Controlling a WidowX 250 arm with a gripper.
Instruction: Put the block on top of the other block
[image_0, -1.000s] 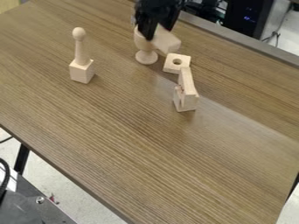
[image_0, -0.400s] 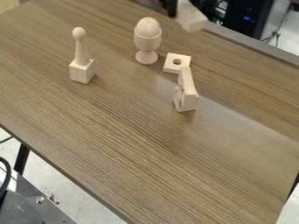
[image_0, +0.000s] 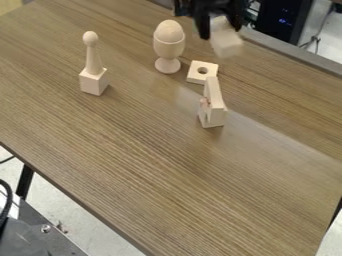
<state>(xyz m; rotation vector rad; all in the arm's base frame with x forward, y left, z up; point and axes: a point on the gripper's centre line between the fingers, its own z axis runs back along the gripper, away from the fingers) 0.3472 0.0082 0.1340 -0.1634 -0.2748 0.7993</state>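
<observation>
Near the far edge of the brown wooden table (image_0: 133, 165), our black gripper (image_0: 221, 31) clamps a pale wooden block (image_0: 226, 43); released off-centre, it could topple from the narrow-topped upright wooden block (image_0: 215, 99).

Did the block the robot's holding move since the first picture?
Yes. The block has moved right in the view, away from the egg cup, which stands in the same spot.

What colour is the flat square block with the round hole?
The flat square block is pale cream wood, best seen in the camera view.
</observation>
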